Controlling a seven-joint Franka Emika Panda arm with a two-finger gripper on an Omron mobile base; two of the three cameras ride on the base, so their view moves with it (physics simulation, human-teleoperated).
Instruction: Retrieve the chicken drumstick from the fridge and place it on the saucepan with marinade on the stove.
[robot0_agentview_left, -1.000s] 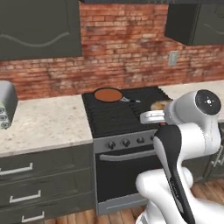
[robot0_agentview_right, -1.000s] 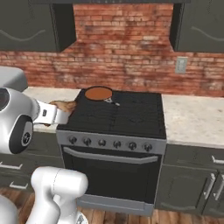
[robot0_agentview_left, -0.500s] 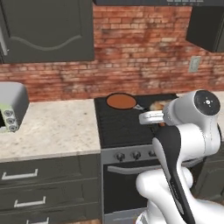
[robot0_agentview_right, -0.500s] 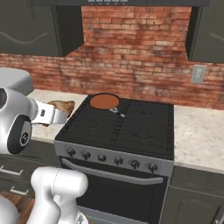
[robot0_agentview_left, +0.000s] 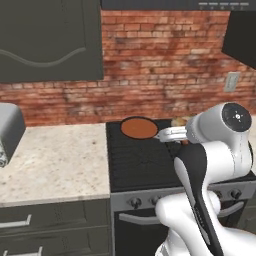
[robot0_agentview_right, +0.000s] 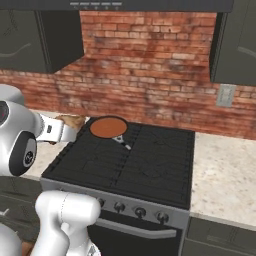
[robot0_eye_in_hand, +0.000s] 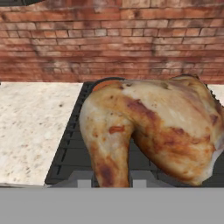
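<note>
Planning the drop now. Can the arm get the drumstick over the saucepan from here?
Probably yes: the gripper, shut on the drumstick, is still well short of the saucepan, with nothing between them.

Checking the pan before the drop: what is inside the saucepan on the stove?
The saucepan holds a smooth orange-brown marinade covering its whole inside; nothing else lies in it. The pan's bottom is hidden under that layer. The chicken drumstick is not in it yet.

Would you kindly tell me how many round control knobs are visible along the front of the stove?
4 in the right base view, in a row on the black stove's silver front. The robot's white body may hide more at the left end.
</note>
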